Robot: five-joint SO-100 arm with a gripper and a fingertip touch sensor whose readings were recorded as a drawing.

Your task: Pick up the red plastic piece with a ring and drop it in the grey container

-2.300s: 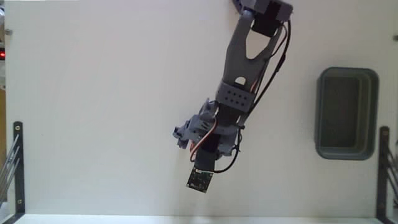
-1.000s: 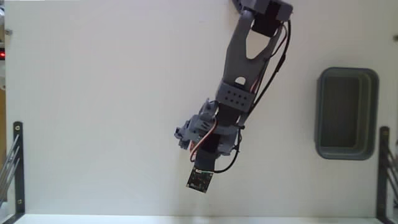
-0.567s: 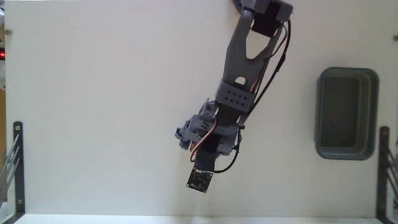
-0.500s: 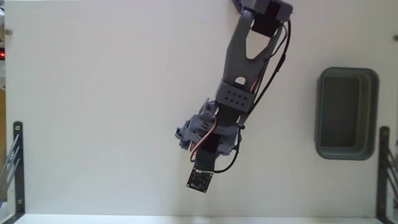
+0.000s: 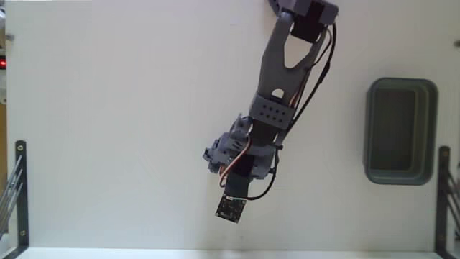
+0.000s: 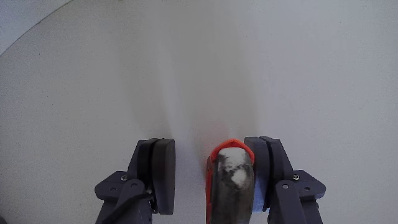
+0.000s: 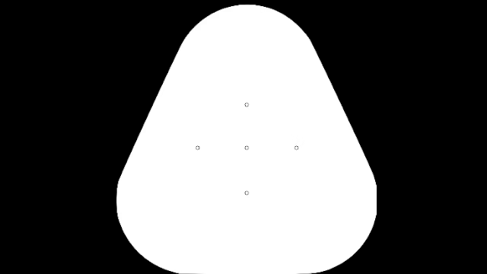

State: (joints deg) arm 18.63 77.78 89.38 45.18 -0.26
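Red-orange plastic with a grey, mottled ring part, that was the red plastic piece with a ring (image 6: 229, 180) in the wrist view, sitting between the gripper (image 6: 211, 163) fingers. It touched the right finger's (image 6: 264, 163) inner face, while a clear gap separated it from the left finger (image 6: 163, 168), so the jaws were parted and not squeezing it from both sides. Its lower end ran off the bottom edge of the picture, so its full shape couldn't be made out. Both fingers looked like matte dark grey plastic blocks with rounded tips, and a bit of blue showed behind the right one.

From the fixed view the piece was completely hidden under the grey arm (image 5: 277, 79), and the fingers couldn't be seen there either, only the little camera board (image 5: 230, 208) at the arm's low end. The grey container (image 5: 400, 131), a rounded-rectangular tub with a thick rim and darker inside, sat well to the right of the arm on the plain white table (image 5: 115, 129), and its inside looked bare.
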